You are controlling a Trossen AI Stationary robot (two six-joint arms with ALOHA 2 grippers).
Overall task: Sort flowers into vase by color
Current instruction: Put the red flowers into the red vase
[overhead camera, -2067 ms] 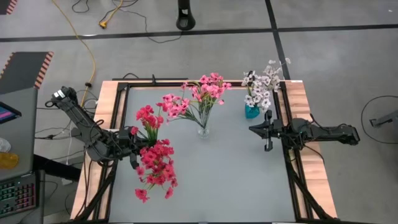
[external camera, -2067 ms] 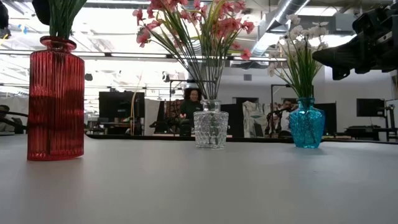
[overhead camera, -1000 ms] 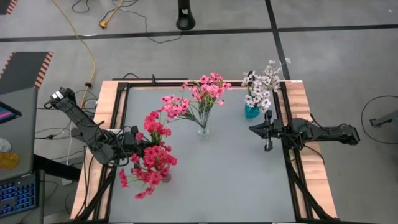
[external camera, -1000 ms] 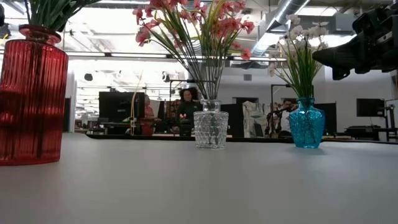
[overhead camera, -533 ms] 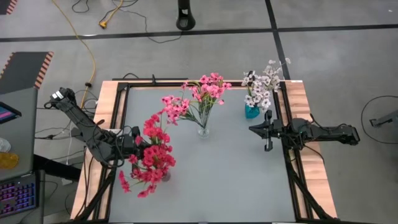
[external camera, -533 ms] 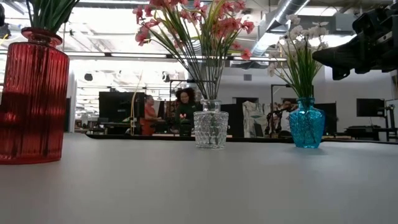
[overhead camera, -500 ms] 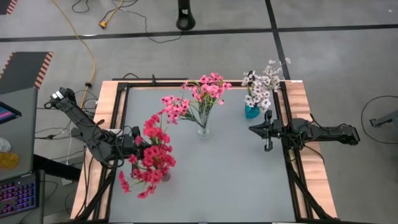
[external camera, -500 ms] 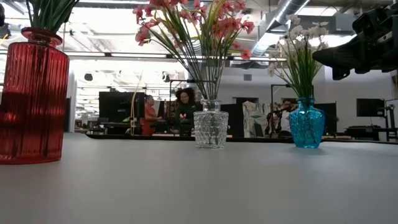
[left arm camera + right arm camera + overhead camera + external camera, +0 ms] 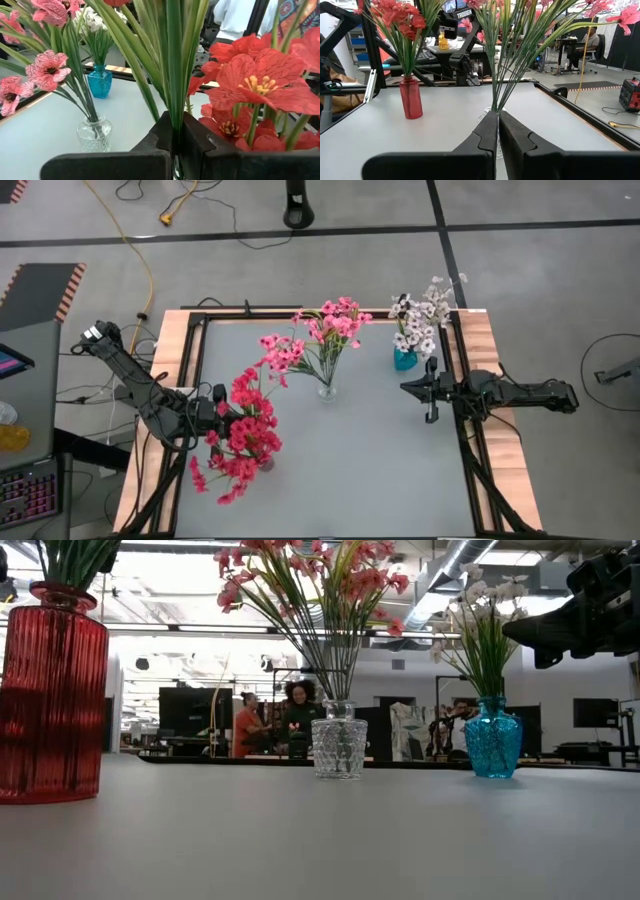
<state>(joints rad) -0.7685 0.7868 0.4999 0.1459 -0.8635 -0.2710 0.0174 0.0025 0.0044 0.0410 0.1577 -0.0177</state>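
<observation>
The left gripper sits at about eight o'clock on the worktop, its fingers pinched tight on the green stems of the red flowers. That grip is high on the bunch, well above the mouth of the red vase, so it reads as steadying or seating the stems where they belong. From the low view the stems go down into the vase neck, and the vase stands upright on the worktop.

Over at three o'clock the right gripper hangs idle, fingers nearly together with only a slit between them and nothing in them; it points across toward the centre, well apart from any vase.

Now the containers. The clear vase, near twelve o'clock, carries the pink flowers, fanned wide. The blue vase, at about one o'clock, holds the white flowers. Red in red, pink in clear, white in blue: by colour, the sorting looks close to done. No loose sprigs show on the worktop. People sit in the room behind, far from the arms.
</observation>
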